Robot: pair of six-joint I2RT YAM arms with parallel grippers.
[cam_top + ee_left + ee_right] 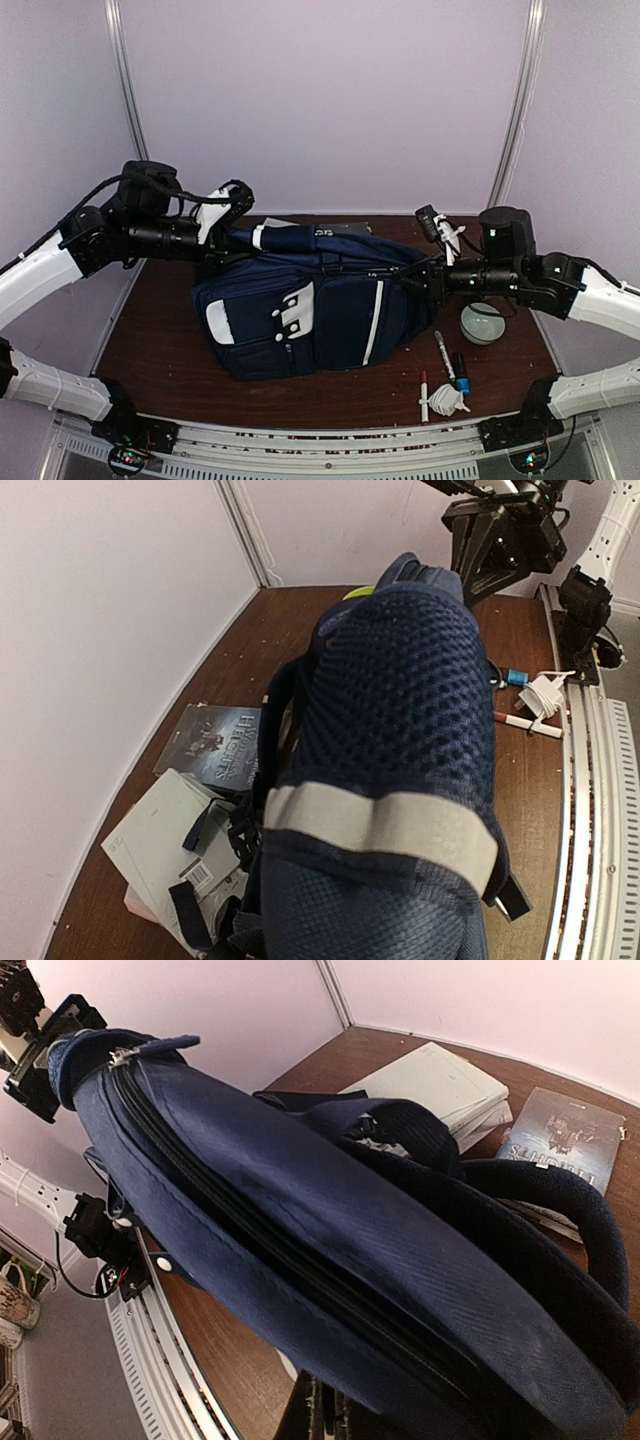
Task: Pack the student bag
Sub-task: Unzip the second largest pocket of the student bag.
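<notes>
The student bag (pixel 330 310), large and navy with white patches and a thin white stripe, lies on its side across the middle of the table. My left gripper (pixel 222 243) is shut on its upper left corner, where blue mesh with a white band (pixel 385 825) fills the left wrist view and hides my fingers. My right gripper (pixel 418 278) is shut on the bag's right end. In the right wrist view the bag's zipped side (pixel 300 1220) stretches away toward the left gripper (pixel 40 1055), and my own fingers are almost wholly hidden under the cloth.
Behind the bag lie a dark book (pixel 215 745) and a white book (pixel 165 840). Right of the bag are a pale bowl (pixel 483 323), two markers (pixel 443 355), a blue-capped item (pixel 460 368) and a white cable bundle (pixel 448 400). A metal rail (pixel 330 440) runs along the front edge.
</notes>
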